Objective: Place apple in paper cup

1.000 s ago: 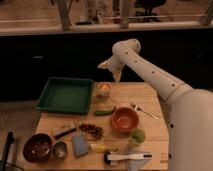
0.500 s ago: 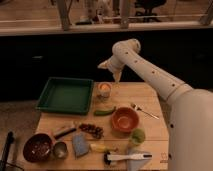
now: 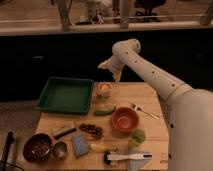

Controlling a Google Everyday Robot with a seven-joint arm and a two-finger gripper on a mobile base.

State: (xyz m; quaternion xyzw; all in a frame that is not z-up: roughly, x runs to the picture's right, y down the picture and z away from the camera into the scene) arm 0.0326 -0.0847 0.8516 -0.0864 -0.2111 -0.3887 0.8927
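Note:
The paper cup (image 3: 103, 94) stands on the wooden table (image 3: 155, 127), just right of the green tray. The orange-yellow apple (image 3: 104, 87) sits in the cup's mouth. My gripper (image 3: 110, 69) hangs a little above and slightly right of the cup, apart from it, at the end of the white arm (image 3: 150, 75) that reaches in from the right.
A green tray (image 3: 65, 94) lies at the back left. An orange bowl (image 3: 125, 120), a green round fruit (image 3: 138, 135), a fork (image 3: 145, 111), a green vegetable (image 3: 105, 111), a dark bowl (image 3: 37, 146), a metal cup (image 3: 60, 149), a blue sponge (image 3: 80, 144) and a white brush (image 3: 127, 157) fill the front.

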